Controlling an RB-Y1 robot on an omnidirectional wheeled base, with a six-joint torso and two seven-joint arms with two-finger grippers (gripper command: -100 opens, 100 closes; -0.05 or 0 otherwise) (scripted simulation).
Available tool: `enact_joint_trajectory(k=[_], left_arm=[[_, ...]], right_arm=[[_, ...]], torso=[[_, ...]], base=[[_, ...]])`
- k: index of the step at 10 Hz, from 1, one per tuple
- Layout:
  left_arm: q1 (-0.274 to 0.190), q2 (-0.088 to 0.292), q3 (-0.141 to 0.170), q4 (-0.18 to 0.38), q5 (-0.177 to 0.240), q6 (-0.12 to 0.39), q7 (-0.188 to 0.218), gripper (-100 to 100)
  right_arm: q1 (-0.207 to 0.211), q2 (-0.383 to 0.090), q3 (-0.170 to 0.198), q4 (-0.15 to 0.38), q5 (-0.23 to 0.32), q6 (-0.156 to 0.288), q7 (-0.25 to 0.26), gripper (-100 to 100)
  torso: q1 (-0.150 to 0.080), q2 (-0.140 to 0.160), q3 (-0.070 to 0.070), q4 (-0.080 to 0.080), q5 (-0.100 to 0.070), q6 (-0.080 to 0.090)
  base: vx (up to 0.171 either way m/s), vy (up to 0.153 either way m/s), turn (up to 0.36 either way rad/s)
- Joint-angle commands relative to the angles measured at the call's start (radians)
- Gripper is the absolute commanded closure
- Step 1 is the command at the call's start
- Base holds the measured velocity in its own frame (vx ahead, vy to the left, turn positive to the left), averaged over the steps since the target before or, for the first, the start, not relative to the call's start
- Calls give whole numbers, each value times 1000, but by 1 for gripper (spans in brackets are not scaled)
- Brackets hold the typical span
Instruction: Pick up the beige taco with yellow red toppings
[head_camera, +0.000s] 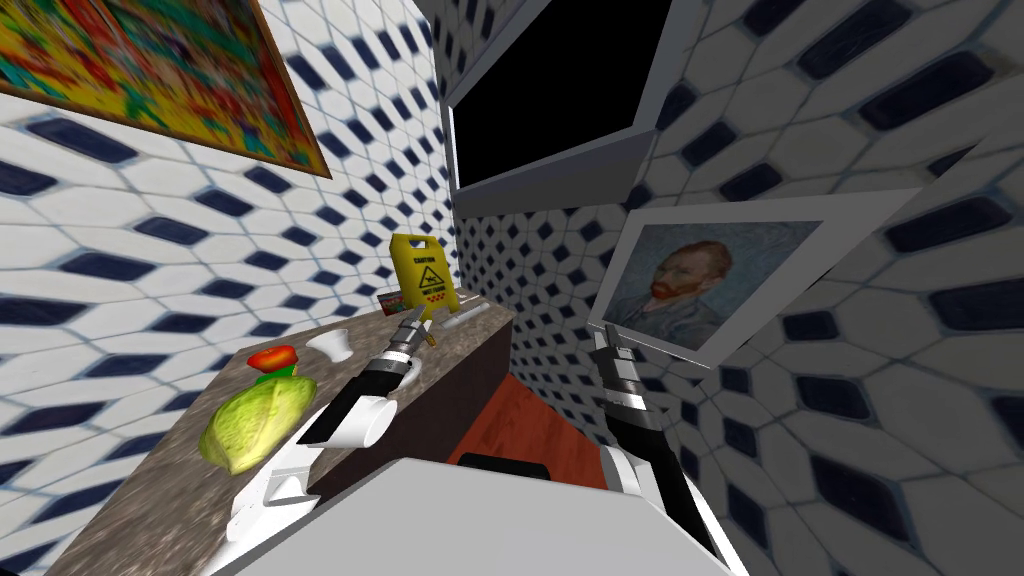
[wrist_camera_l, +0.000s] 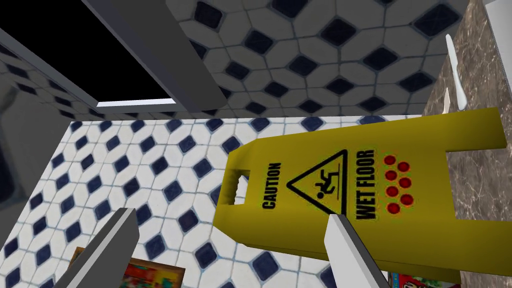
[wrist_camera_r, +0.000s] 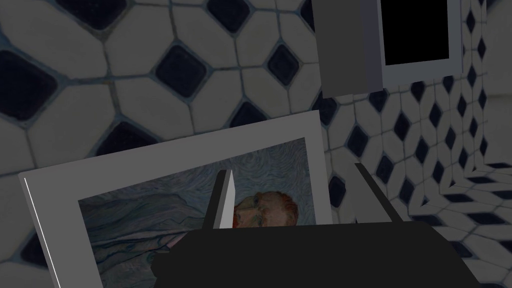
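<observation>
Head view: left claw (head_camera: 412, 316) above counter (head_camera: 175, 492)

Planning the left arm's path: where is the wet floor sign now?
In the head view the wet floor sign stands on the left at the counter's far end, just beyond the left hand, beside a red box.

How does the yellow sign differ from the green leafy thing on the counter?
The yellow sign is flat-sided with black warning print; the green leafy thing is a rounded, unmarked lump. The sign stands upright; the leafy thing lies low. The sign is at the far end of the counter, just beyond the left end effector; the leafy thing lies nearer, beside that arm. Both rest on that speckled brown top.
</observation>
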Motion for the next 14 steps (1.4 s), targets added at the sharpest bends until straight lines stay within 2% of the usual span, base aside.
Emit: enact_joint_trajectory(k=[1, 2, 3, 5, 6, 8, 9, 10, 11, 12, 13, 14], left_arm=[[-5, 31, 12, 8, 36, 50, -12, -100], [-5, 31, 12, 8, 36, 74, -12, -100], [-10, 61, 25, 17, 72, 103, -25, -100], [-10, 61, 25, 17, 72, 149, -25, -100], [-15, 91, 38, 27, 108, 181, -38, -100], [-15, 91, 38, 27, 108, 222, -38, -100], [-18, 121, 53, 36, 144, 257, -50, -100], [-18, 121, 53, 36, 144, 287, -50, -100], [-18, 121, 53, 36, 144, 296, -50, -100], [-19, 150, 68, 46, 179, 336, -64, -100], [-19, 150, 68, 46, 179, 364, -64, -100], [-19, 150, 68, 46, 179, 370, -64, -100]], right_arm=[[0, 0, 0, 0, 0, 0, 0, 0], [0, 0, 0, 0, 0, 0, 0, 0], [0, 0, 0, 0, 0, 0, 0, 0], [0, 0, 0, 0, 0, 0, 0, 0], [0, 0, 0, 0, 0, 0, 0, 0], [0, 0, 0, 0, 0, 0, 0, 0], [0, 0, 0, 0, 0, 0, 0, 0], [0, 0, 0, 0, 0, 0, 0, 0], [0, 0, 0, 0, 0, 0, 0, 0], [0, 0, 0, 0, 0, 0, 0, 0], [0, 0, 0, 0, 0, 0, 0, 0], [0, 0, 0, 0, 0, 0, 0, 0]], torso=[[0, 0, 0, 0, 0, 0], [0, 0, 0, 0, 0, 0], [0, 0, 0, 0, 0, 0], [-1, -1, 0, 0, 0, 0], [0, 0, 0, 0, 0, 0], [0, 0, 0, 0, 0, 0], [0, 0, 0, 0, 0, 0], [0, 0, 0, 0, 0, 0], [0, -1, 0, 0, 0, 0], [1, 0, 0, 0, 0, 0], [0, -1, 0, 0, 0, 0], [0, -1, -1, 0, 0, 0]], base=[[7, -22, -9], [6, -26, -1], [18, -38, -13], [10, -26, -2], [9, -22, -27], [8, -18, -3], [15, -22, -30], [19, -21, -18], [9, -10, 2], [17, -17, -46], [21, -17, -22], [10, -9, 9]])
